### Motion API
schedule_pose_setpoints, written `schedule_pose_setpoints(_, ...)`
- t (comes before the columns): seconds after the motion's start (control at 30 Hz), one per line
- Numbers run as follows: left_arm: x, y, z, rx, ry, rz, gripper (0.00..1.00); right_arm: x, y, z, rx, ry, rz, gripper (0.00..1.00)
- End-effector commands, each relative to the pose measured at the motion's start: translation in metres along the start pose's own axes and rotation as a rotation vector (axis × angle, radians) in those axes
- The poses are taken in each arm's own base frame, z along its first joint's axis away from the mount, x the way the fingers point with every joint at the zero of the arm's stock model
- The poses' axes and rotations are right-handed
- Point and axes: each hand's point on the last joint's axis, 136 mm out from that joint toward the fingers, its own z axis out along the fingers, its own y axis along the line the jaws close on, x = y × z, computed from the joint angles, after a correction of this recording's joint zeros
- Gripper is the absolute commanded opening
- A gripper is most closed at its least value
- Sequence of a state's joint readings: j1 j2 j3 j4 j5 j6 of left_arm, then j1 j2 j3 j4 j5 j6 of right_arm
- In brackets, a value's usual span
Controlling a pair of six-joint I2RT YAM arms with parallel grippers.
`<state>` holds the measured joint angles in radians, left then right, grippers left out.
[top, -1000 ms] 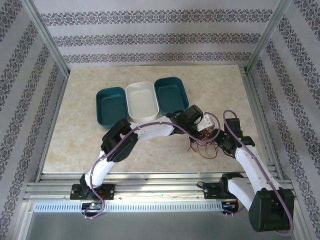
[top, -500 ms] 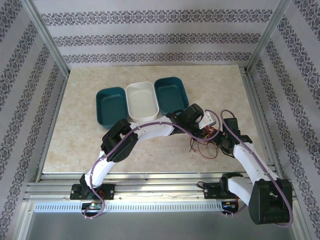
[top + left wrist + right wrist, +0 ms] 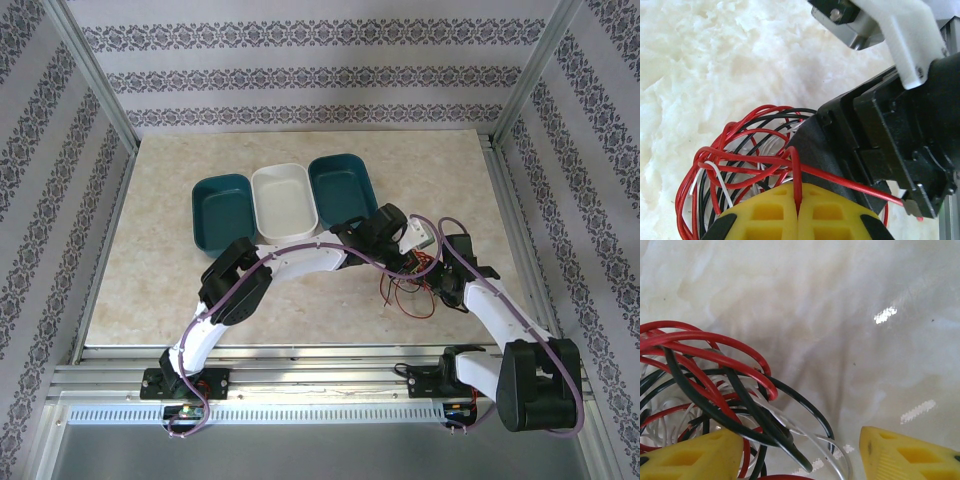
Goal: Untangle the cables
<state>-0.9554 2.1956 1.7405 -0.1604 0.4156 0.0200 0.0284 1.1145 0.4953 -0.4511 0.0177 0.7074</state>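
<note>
1. While your left gripper (image 3: 797, 200) has its yellow jaws pressed together, one red strand (image 3: 797, 167) rises out of the seam between them, pinched there. The rest of the cables (image 3: 742, 150) fan out just beyond the tips and to their left.
2. Between the two sets of jaws, the red, black and whitish loops thread through one another above the pale marbled tabletop (image 3: 840, 315). You cannot tell whether the bundle rests on the tabletop or hangs from the pinch. Expect these wires to be very light, limp yet springy, with smooth insulation that may slide through a loose grip. A hard pull would likely cinch the crossings tighter. Take hold of a single loop at the outer edge, away from the crossings.
3. Your right gripper (image 3: 800, 460) has its jaws spread wide and grips nothing. The tangle crowds its left jaw, while a black loop (image 3: 810, 412) and a clear strand (image 3: 835, 455) reach into the gap. That black loop looks like the cleaner one to take.
</note>
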Motion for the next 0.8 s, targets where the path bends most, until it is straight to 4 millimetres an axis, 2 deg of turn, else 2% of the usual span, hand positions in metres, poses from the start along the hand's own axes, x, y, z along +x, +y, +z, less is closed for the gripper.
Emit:
schedule_pose_setpoints(0.0, -0.036, -0.01, -0.024, 0.027, -0.103, 0.022, 0.0, -0.009, 0.001, -0.002, 0.01, -0.027, 0.023, 0.63)
schedule_pose_setpoints(0.33, -0.053, -0.003, -0.035, 0.015, -0.155, 0.026, 0.0, -0.006, -0.005, -0.003, 0.023, -0.036, 0.026, 0.63)
schedule_pose_setpoints(0.57, -0.055, -0.001, -0.039, 0.018, -0.163, 0.019, 0.0, -0.009, -0.008, -0.005, 0.034, -0.059, 0.021, 0.63)
schedule_pose_setpoints(0.77, -0.062, 0.009, -0.054, -0.021, -0.204, -0.001, 0.0, -0.01, -0.009, -0.004, 0.042, -0.059, 0.024, 0.63)
